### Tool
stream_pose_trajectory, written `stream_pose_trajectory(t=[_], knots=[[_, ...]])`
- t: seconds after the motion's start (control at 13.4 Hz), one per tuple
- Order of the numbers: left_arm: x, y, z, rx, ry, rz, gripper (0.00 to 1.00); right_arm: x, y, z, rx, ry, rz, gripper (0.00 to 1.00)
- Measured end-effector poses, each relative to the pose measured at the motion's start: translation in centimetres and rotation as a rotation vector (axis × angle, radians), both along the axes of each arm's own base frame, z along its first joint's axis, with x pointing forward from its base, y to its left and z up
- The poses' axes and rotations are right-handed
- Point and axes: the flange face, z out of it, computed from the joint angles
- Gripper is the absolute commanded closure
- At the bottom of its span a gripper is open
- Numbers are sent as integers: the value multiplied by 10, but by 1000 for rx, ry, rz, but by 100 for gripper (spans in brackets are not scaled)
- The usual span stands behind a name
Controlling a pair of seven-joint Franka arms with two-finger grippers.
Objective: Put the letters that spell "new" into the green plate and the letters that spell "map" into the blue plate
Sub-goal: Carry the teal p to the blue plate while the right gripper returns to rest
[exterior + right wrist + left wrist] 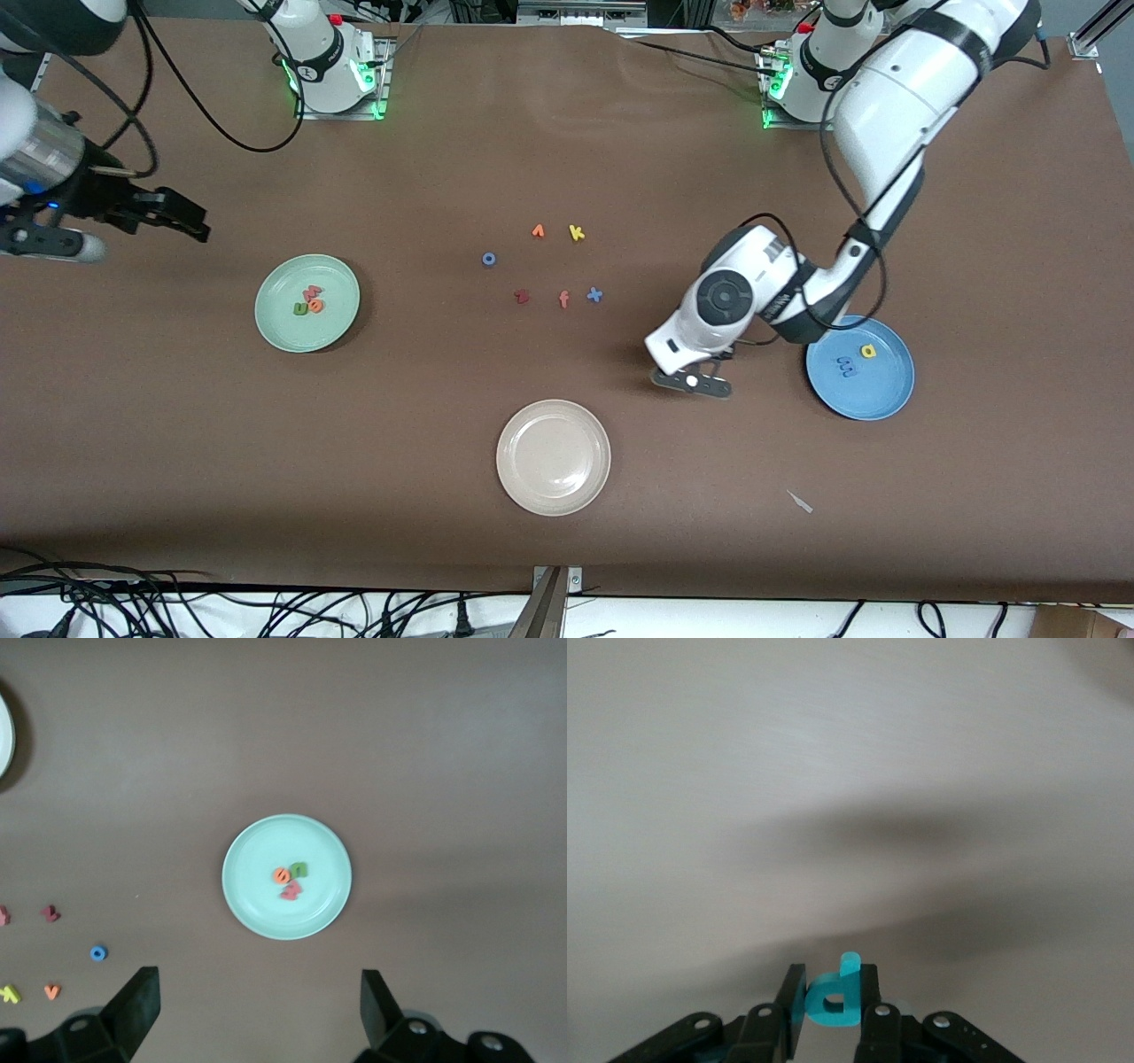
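Three small letters already lie together in the green plate (306, 303) toward the right arm's end of the table (399, 443): a green n (302, 309), an orange e (316, 307) and a pink w (312, 291), touching or nearly so. That half of the task looks done, which is likely why the right claw (182, 221) waits high over the bare table beside that plate with its jaws spread wide and nothing between them; its wrist camera looks straight down on the plate.

The blue plate (877, 394) at the left arm's end holds two letters, a yellow a (868, 351) and a blue m (843, 366), lying a little apart. One letter is missing to spell the word. The left claw (693, 381) has it: in the left wrist view its fingers (868, 1001) are pinched narrow on a teal p (834, 997), held by its side edges so the stem sticks out past the tips. The claw sits low over the table, near the blue plate on the side toward the table's middle, so I judge the grip has just been made and the carry to the blue plate comes next.

Six spare letters stay in the middle of the table, among them a yellow k (577, 233), a blue x (594, 295) and a coral f (563, 299). A beige plate (554, 457) nearer the front camera is empty.
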Motion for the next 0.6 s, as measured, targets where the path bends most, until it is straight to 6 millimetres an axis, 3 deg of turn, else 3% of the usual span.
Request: stream_pose_trajectory(t=[0.22,0.37,0.6], knots=[[26,94,30,46,55,2,100,-8,-20,10,1,-9,-2,0],[34,150,26,46,83,29,100,-8,-24,12,16,-16,-14,0],[38,216,14,33,116,30,97,-10,-42,11,50,-10,14,0]])
